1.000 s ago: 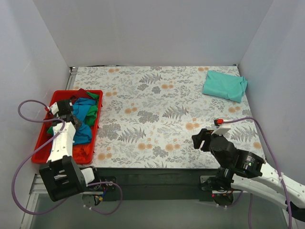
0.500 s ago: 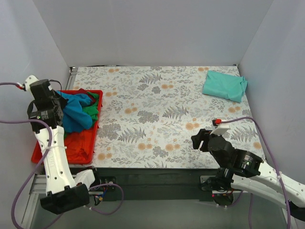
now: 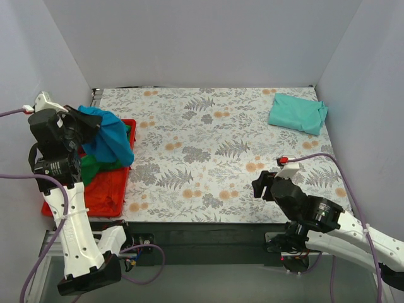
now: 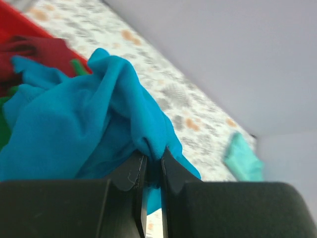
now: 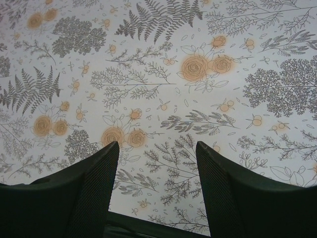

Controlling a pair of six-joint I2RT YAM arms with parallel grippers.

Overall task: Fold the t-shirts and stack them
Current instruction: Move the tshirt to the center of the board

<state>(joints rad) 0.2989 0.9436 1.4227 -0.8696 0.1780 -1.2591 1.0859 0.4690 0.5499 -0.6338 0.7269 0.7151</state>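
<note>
My left gripper is raised above the red tray and is shut on the blue t-shirt, which hangs from it over the tray's right side. In the left wrist view the blue t-shirt is pinched between the two fingers, my gripper closed on a fold. A bright green shirt and a dark red one lie in the tray. A folded mint green t-shirt lies at the far right; it also shows in the left wrist view. My right gripper is open and empty above the tablecloth.
The floral tablecloth covers the table. White walls close in the left, back and right sides. The right arm sits low at the near right edge.
My left gripper has risen out of the tray and pulled the blue t-shirt up with it. The right arm has barely moved.
</note>
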